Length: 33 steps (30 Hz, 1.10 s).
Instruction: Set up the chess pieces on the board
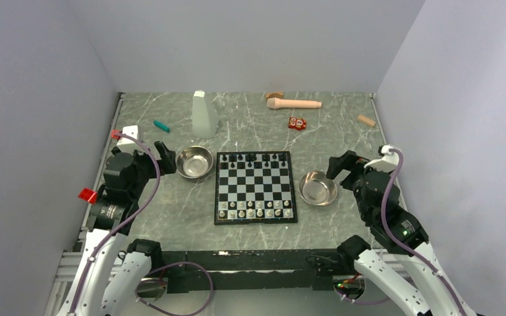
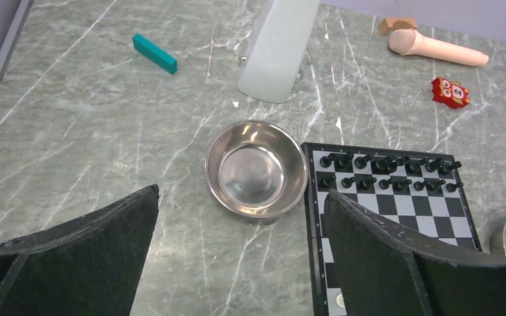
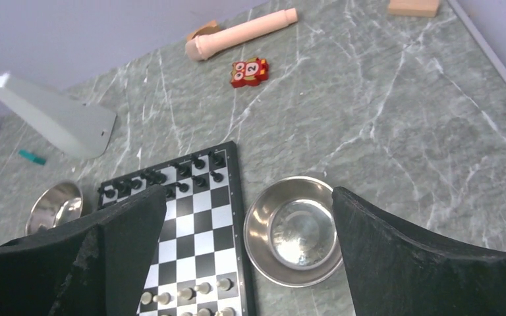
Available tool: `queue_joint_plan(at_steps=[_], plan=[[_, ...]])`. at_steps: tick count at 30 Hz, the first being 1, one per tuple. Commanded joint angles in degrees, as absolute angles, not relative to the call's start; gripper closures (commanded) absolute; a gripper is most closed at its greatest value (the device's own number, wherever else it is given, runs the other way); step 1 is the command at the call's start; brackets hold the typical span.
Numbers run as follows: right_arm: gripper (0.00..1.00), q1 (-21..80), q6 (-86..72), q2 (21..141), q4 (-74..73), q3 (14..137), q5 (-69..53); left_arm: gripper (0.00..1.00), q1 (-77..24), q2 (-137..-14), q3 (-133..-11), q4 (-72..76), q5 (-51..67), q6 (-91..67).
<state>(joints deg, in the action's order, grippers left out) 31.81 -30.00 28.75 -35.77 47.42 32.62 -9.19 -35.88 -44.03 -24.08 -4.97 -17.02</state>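
The board (image 1: 255,184) lies mid-table with black pieces (image 1: 253,158) in its two far rows and white pieces (image 1: 255,209) in its two near rows. My left gripper (image 1: 165,158) is open and empty, left of the left steel bowl (image 1: 194,162). My right gripper (image 1: 338,168) is open and empty, right of the right steel bowl (image 1: 317,188). The left wrist view shows the board (image 2: 435,217), the black pieces (image 2: 389,171) and an empty bowl (image 2: 255,169). The right wrist view shows the board (image 3: 191,224), white pieces (image 3: 197,289) and an empty bowl (image 3: 294,230).
A white bottle (image 1: 204,114), a teal block (image 1: 161,126), a peach cylinder (image 1: 294,103), a red toy block (image 1: 296,123) and a wooden block (image 1: 366,120) lie along the far side. Grey walls close in the table on three sides.
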Motion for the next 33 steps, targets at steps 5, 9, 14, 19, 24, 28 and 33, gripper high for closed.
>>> queue_joint_plan(at_steps=[5, 9, 14, 19, 24, 28, 33], plan=[[0.0, 31.96, -30.05, 21.67, -28.76, 39.78, 35.88, 0.01, -8.88, -34.66, -40.91, -23.86, -7.3, -17.93], [0.0, 31.94, -28.54, 24.06, -29.23, 39.54, 32.94, 0.0, -8.88, -35.12, -41.05, -23.33, -7.33, -19.91], [0.0, 31.96, -28.58, 28.77, -31.0, 40.2, 31.51, 0.01, -8.88, -38.67, -43.74, -24.92, -9.01, -21.36], [0.0, 31.97, -26.35, 28.86, -27.43, 38.1, 30.24, 0.01, -8.88, -41.06, -45.66, -25.71, -10.49, -21.48], [0.0, 31.95, -23.05, 26.98, -24.06, 36.84, 30.58, 0.01, -8.83, -41.0, -46.05, -25.25, -10.82, -21.62], [0.0, 31.97, -20.54, 27.81, -22.85, 37.26, 30.91, 0.01, -8.88, -40.51, -45.88, -25.34, -11.53, -21.86], [0.0, 31.93, -20.52, 30.71, -23.97, 38.92, 30.63, 0.01, -8.87, -39.98, -45.95, -25.51, -13.2, -22.12]])
